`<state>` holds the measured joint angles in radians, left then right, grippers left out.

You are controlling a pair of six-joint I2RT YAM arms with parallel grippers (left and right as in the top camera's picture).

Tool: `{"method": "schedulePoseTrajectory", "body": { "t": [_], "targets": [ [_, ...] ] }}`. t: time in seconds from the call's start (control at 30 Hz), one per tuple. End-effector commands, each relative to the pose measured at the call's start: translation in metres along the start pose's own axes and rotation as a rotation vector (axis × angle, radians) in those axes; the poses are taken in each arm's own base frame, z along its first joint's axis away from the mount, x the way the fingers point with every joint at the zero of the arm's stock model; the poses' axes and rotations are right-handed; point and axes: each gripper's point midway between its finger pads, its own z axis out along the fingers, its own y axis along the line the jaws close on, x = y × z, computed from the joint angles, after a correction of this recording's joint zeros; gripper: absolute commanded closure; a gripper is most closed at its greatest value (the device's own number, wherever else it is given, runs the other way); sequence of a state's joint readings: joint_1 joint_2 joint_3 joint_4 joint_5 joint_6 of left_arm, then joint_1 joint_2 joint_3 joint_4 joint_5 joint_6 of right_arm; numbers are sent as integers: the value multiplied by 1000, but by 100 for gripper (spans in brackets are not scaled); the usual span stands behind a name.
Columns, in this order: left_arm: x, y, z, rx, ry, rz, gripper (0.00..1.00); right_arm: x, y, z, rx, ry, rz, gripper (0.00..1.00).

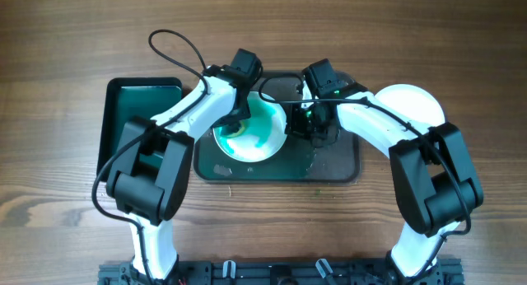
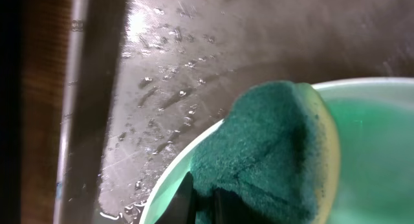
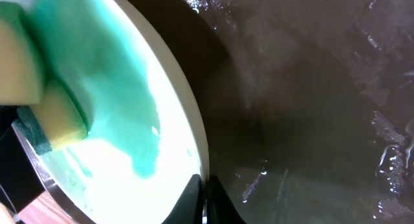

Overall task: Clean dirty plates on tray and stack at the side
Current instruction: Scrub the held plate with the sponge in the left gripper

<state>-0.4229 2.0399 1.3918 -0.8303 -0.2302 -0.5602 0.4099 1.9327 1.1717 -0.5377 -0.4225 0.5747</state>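
Dirty plate (image 1: 255, 145) on the tray (image 1: 338, 165), rim pinched by right gripper (image 3: 206, 195), looks mid-scrub with sponge (image 2: 272, 153) clasped by left gripper (image 2: 202, 204); teal smear (image 3: 110, 88) needs wiping off.

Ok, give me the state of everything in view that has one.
dirty plate, on the tray, largely smeared teal.
sponge, pressed on the dirty plate.
left tool, shut on the sponge.
right tool, shut on the dirty plate's rim.
tray, wet with drops.
second plate, looks clean, on the table right of the tray.
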Motion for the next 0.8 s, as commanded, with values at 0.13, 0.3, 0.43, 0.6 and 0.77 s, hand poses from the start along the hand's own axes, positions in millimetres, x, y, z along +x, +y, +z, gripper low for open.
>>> {"method": "schedulePoseTrajectory", "body": {
  "t": [0.13,0.3,0.43,0.6,0.77],
  "targets": [
    [89,-99,-41,817,391,440,96,-4,-14,0,38,-10,-2,96],
    [79,-118,-44,845,330,418,96,-4,-14,0,39,-10,-2,96],
    [60,-111,-23,672,277,256,96,-4,-14,0,39,-10,-2,96],
    [16,-92,0,463,88,105,96,-4,-14,0,39,-10,-5,96],
    [-28,-42,15,152,-136,-63,96,-4,-14,0,39,-10,-8,96]
  ]
}}
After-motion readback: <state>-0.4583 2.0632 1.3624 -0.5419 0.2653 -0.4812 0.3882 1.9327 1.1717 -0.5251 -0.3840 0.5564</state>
